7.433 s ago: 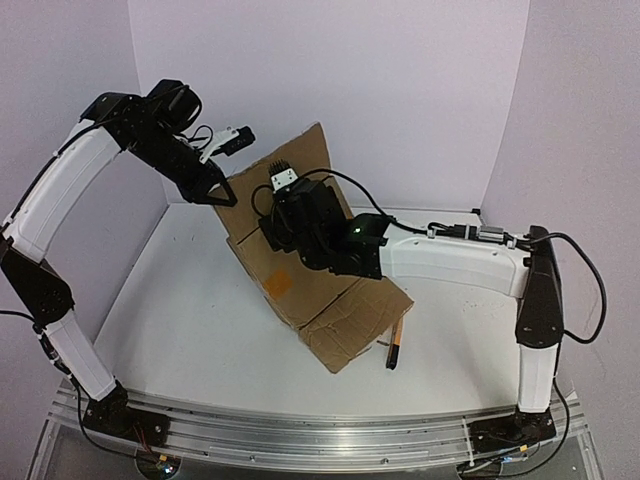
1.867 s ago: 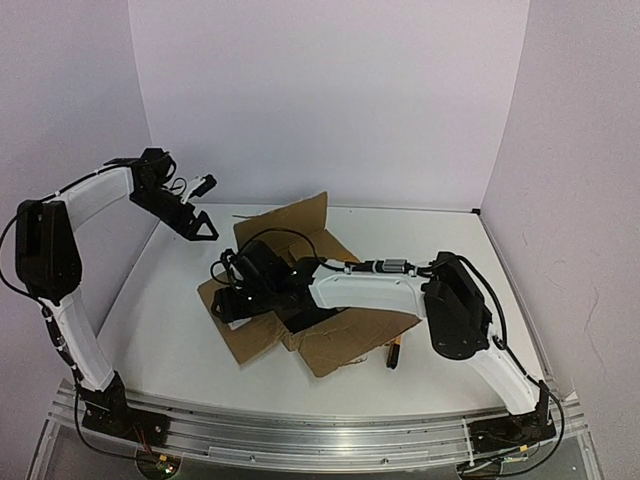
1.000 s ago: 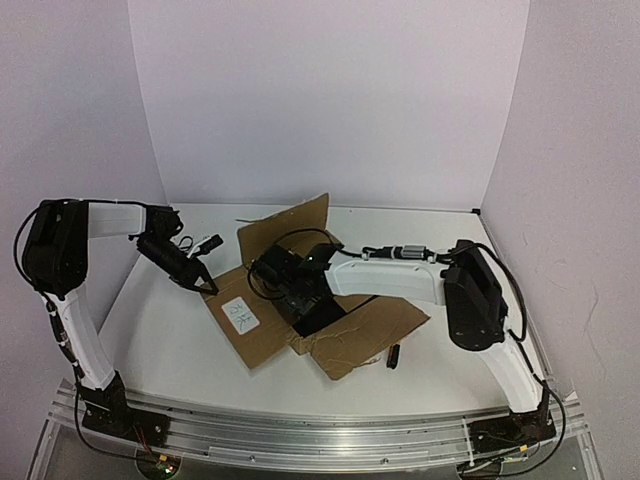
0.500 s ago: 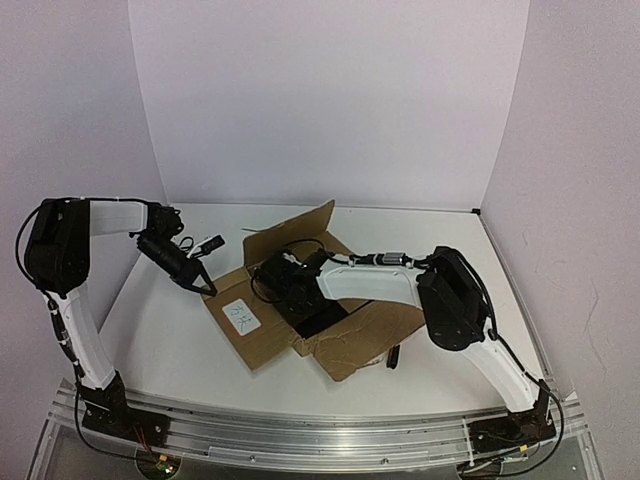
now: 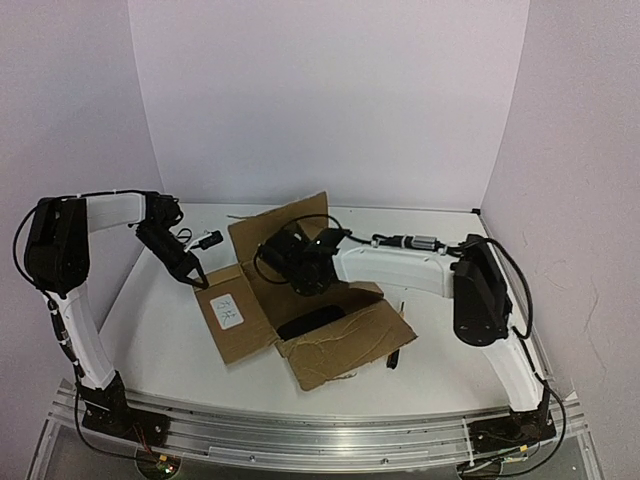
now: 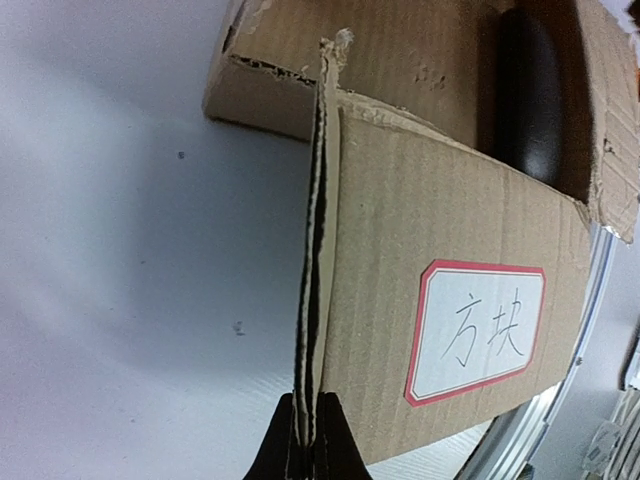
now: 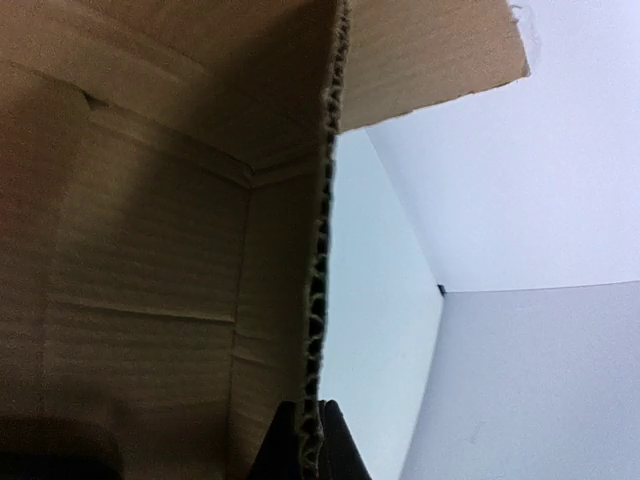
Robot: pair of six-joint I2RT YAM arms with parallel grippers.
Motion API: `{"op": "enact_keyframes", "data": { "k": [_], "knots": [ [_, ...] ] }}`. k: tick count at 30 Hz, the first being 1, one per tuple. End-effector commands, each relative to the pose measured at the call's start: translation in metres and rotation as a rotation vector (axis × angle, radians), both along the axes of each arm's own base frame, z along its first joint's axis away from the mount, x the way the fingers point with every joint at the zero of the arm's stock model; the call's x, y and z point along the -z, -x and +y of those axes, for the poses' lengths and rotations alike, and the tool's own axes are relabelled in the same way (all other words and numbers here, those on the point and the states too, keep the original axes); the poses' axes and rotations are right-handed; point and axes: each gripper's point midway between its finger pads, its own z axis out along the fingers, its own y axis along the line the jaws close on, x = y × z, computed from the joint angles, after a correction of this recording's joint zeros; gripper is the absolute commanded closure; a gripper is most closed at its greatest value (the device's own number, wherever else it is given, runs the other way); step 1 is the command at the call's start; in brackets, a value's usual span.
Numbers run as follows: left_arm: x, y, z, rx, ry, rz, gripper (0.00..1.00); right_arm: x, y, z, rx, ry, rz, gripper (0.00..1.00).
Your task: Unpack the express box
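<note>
Two flaps of the box mid-desk are pinched — left gripper on the labelled one, right gripper on the right one. Black oval lies inside; knife just beside.

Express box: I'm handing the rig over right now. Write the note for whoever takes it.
Left gripper: jaws shut on the edge of the labelled left flap.
Right gripper: jaws shut on the edge of the right flap.
Express box: mid-table, flaps spread open.
Black oval object lies inside the box; slim dark tool lies on the table off its right front corner.
Done: box opened.
Left: lift the contents out.
</note>
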Motion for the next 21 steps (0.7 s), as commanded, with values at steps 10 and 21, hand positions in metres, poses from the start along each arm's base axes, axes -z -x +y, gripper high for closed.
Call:
{"op": "enact_keyframes", "data": {
  "k": [10,21],
  "knots": [
    [-0.017,-0.083,0.053,-0.113,-0.297,-0.267,0.43,-0.004,0.043,-0.047,0.382,-0.974,0.702,1.0],
    [-0.182,-0.104,0.009,-0.07,-0.057,-0.645,0.18,0.015,0.053,-0.075,0.539,-1.673,0.79,1.0]
  ]
}}
